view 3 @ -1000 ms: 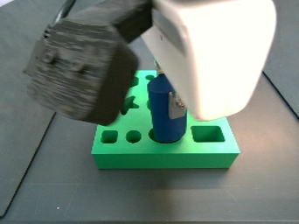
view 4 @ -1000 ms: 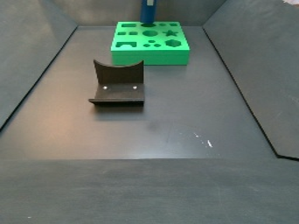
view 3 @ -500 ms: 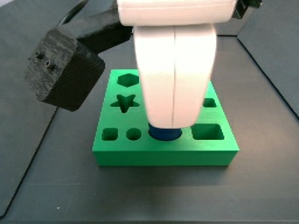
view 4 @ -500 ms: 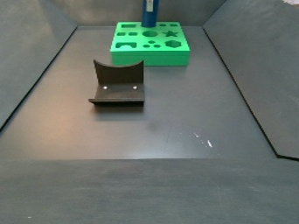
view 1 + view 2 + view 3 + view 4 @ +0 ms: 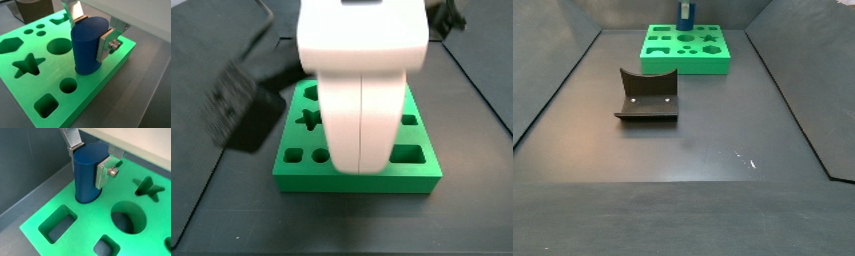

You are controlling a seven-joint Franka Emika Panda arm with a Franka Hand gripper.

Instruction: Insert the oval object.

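We find the two-finger gripper [image 5: 93, 31] clamped on the tall, smooth dark-blue oval peg [image 5: 89, 46], its flat silver fingers [image 5: 105, 172] pressing opposite sides of the peg's upper part in both wrist views. The peg stands upright with its lower end in the bright green block with shaped holes [image 5: 40, 75], near one edge of the block's top face. In a side view the white arm body [image 5: 362, 80] hides the peg. The dark L-shaped fixture [image 5: 647, 95] stands well apart on the dark floor [image 5: 687, 150].
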